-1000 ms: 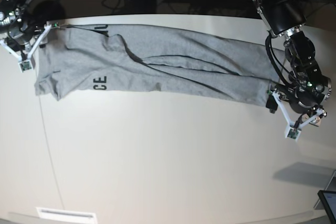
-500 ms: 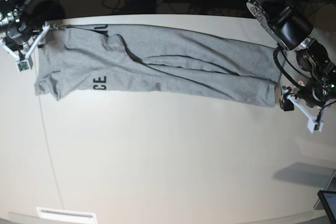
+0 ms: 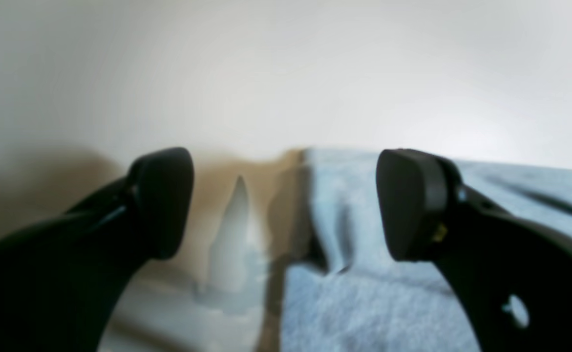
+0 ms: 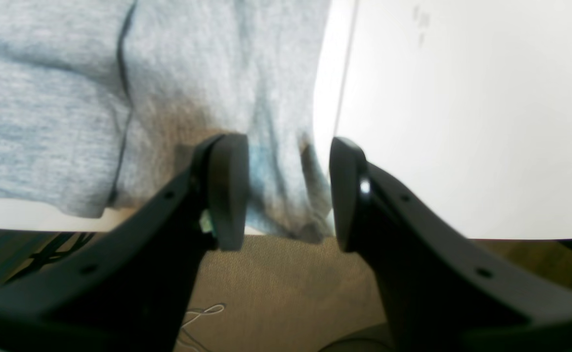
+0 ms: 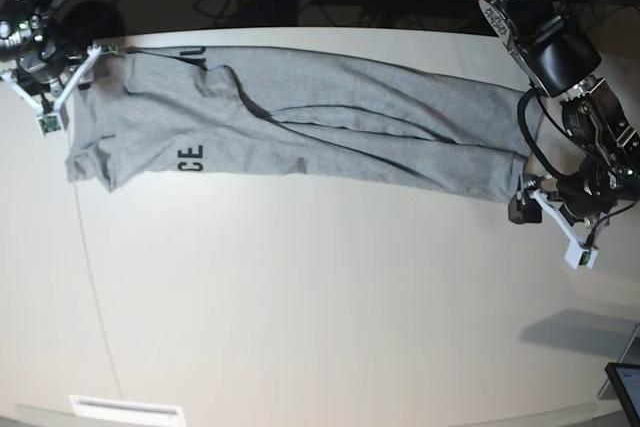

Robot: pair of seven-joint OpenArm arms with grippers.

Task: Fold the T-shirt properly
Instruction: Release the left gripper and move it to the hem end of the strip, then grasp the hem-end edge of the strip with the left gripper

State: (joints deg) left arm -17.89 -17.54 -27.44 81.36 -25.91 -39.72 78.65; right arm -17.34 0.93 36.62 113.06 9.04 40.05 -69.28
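1. Lying lengthwise across the table [image 5: 300,307], the T-shirt [image 5: 300,127] is folded into a long grey band.
2. My left gripper [image 3: 286,205] stands wide open at the shirt's corner, holding nothing.
3. My right gripper [image 4: 288,190] hovers well above the opposite corner at the table's edge, jaws part open with no cloth between them.
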